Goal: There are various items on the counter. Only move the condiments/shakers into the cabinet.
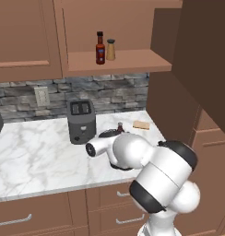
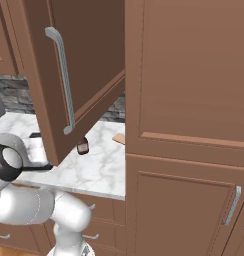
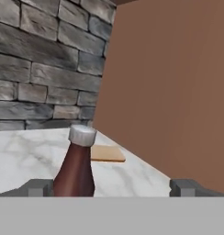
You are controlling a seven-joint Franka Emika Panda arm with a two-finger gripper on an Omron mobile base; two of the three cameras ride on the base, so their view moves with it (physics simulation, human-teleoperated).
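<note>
Marble counter (image 3: 22, 151) is carrying an upright bottle (image 3: 76, 167), sitting between the spread-open fingers (image 3: 35, 188), hugging the left one.

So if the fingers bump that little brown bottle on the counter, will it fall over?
Probably, yes: the reddish-brown bottle stands tall and narrow on the smooth marble counter, so a nudge near its pale cap could tip it. Being round, it might then roll.

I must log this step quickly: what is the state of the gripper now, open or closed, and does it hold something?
Gripper: open, holding nothing; the reddish-brown bottle stands on the counter between its fingers, near the left one.
</note>
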